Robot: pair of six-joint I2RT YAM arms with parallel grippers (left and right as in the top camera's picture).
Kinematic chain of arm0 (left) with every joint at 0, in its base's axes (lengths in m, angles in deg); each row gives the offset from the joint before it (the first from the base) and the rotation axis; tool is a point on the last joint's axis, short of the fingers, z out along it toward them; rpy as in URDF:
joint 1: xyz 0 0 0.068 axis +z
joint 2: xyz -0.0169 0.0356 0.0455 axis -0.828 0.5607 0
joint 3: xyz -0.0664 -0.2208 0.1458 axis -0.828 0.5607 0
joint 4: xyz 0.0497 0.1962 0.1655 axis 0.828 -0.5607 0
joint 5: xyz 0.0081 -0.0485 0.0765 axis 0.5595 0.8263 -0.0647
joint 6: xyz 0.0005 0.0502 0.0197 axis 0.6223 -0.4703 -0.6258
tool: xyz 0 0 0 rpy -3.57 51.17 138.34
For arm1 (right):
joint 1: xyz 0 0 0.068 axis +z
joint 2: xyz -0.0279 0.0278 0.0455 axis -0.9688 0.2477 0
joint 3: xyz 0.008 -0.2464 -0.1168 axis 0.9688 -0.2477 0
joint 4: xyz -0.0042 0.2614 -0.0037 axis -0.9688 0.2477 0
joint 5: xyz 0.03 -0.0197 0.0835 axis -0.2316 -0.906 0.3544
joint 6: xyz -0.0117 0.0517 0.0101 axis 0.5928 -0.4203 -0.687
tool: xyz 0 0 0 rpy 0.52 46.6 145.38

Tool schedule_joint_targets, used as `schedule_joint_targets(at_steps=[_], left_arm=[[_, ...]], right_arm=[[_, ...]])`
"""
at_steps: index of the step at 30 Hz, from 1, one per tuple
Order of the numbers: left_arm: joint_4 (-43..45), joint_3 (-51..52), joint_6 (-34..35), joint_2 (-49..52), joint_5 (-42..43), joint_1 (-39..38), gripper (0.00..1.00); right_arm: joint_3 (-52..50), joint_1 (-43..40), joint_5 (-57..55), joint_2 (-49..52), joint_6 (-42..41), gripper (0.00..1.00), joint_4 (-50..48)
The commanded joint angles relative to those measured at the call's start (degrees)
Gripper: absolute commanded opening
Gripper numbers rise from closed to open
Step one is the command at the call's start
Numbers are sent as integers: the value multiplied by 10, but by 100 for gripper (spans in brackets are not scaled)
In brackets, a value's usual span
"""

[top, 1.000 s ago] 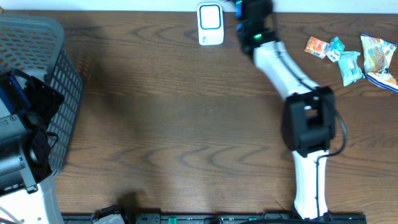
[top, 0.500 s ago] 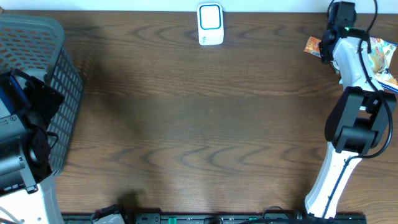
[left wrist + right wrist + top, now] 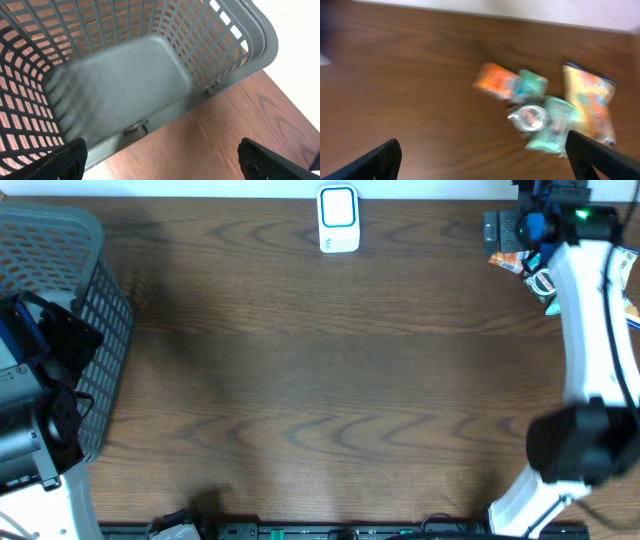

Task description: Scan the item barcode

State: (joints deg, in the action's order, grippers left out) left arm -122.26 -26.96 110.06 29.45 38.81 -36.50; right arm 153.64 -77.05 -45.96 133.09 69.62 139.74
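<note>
A pile of snack items lies at the table's back right: an orange packet (image 3: 495,82), a small teal packet (image 3: 532,84), a round foil-topped cup (image 3: 529,117), a larger teal packet (image 3: 555,125) and a yellow bag (image 3: 590,102). In the overhead view the orange packet (image 3: 505,258) shows beside my right gripper (image 3: 508,228). My right gripper (image 3: 487,165) hangs open above the wood just left of the pile, with nothing in it. The white and blue scanner (image 3: 338,218) stands at the back middle. My left gripper (image 3: 165,165) is open and empty beside the basket.
A grey slatted basket (image 3: 60,270) fills the back left corner, and its inside (image 3: 125,85) shows nothing in it. The left arm (image 3: 40,400) sits at the left edge. The right arm (image 3: 590,330) stretches along the right side.
The right arm has swung from beside the scanner to the back right, over the snack pile, and its jaws have opened wide. The left arm has not moved.
</note>
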Motion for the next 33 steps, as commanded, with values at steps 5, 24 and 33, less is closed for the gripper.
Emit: schedule_joint_targets(at_steps=[5,24,33], left_arm=[[-2,-1,5,0,-3,2,95],[-2,-1,5,0,-3,2,95],[-2,-1,5,0,-3,2,95]], right_arm=[[1,54,156,-112,-10,99,127],[-485,119,158,-463,-188,99,-108],[-511,119,158,-438,-190,99,-4]])
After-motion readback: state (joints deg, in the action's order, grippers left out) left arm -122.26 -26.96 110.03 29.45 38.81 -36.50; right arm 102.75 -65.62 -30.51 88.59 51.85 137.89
